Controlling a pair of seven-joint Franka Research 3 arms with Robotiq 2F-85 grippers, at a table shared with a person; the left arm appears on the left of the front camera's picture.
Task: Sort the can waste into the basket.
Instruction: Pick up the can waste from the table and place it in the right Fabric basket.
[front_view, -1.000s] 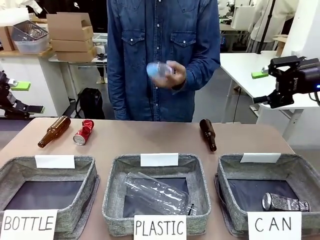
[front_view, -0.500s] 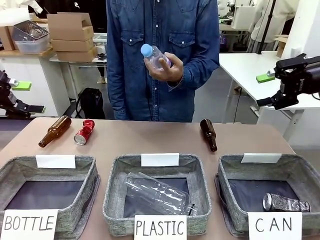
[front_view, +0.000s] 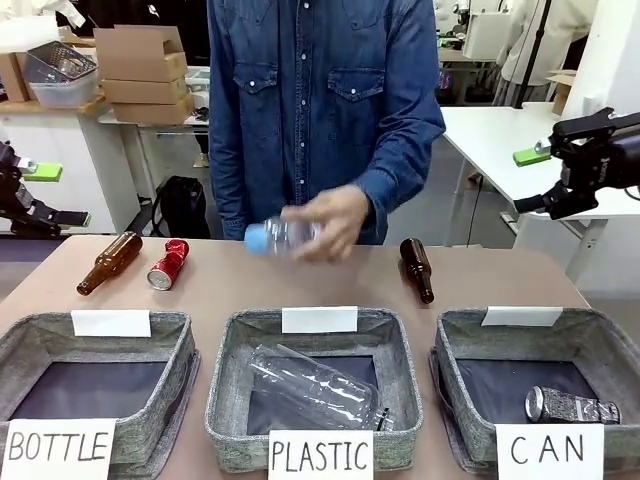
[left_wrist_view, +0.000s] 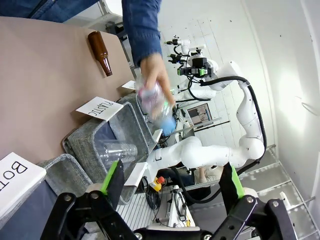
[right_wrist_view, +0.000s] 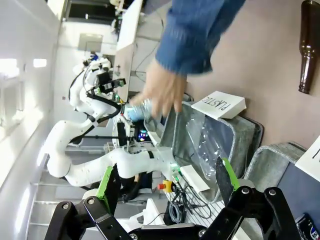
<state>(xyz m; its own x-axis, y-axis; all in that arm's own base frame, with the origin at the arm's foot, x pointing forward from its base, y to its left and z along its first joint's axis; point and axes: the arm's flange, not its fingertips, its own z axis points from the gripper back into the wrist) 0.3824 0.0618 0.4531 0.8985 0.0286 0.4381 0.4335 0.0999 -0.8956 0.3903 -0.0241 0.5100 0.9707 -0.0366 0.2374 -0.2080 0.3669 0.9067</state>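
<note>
Front view: right arm (front_view: 603, 160) high beside the table (front_view: 500, 278), fingers (front_view: 522, 155) spread apart.

I see a shiny red can (front_view: 167, 264), a silver-grey can (front_view: 572, 405), a speckled grey basket (front_view: 590, 335), and a tan bench (front_view: 300, 285).

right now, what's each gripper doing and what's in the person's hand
left gripper: open, holding nothing
right gripper: open, holding nothing
person's hand: holding a clear plastic bottle with a blue cap, above the table
</note>
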